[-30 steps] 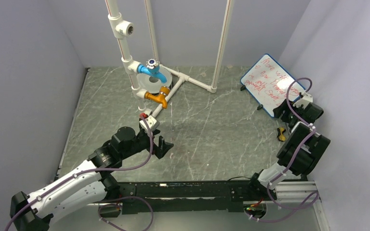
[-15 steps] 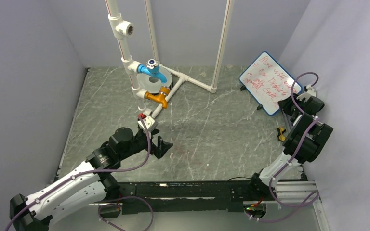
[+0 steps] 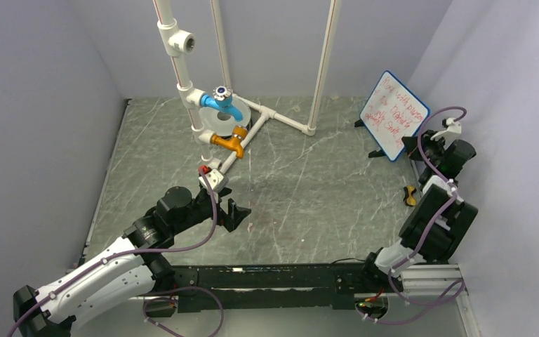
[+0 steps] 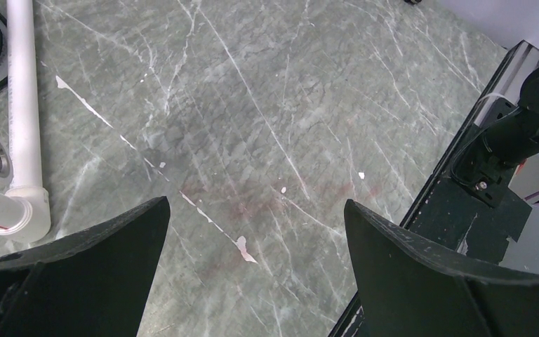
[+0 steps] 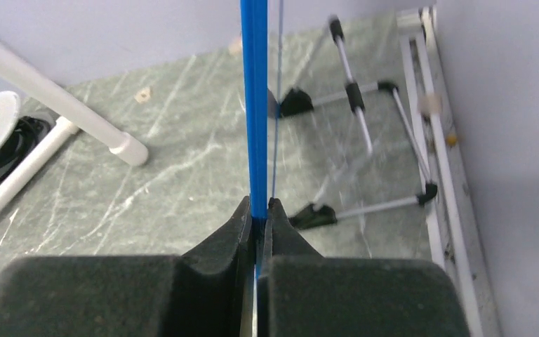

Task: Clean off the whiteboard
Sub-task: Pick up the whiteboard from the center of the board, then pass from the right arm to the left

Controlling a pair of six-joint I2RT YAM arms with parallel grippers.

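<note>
The right gripper [image 5: 256, 214] is pinching the blue rim of the whiteboard [image 5: 255, 98]. Both fingers are pressing flat against the edge, with no gap showing between them. In the right wrist view the board is appearing edge-on, as a thin vertical blue line running out of the top of the frame, so its face is not showing there. Right of centre behind it, a wire stand [image 5: 365, 133] with black feet is sitting on the table [image 5: 147, 189]. The stand is appearing blurred.

In the top view the right gripper [image 3: 421, 146] is meeting the lower right edge of the whiteboard [image 3: 395, 114]. The fingertips are showing to the left of the wrist and its cable. The board is sitting tilted in the upper right of the frame, near the right wall. Red handwriting is covering its face but is too small to read.

The left gripper [image 4: 256, 210] is standing wide open, holding nothing, above bare marbled surface. Only its two dark fingers are showing, cut off at the lower corners. In the top view the left gripper [image 3: 235, 210] is sitting left of centre, well apart from the board. A white pipe frame [image 3: 182, 84] is rising out of the top edge.
</note>
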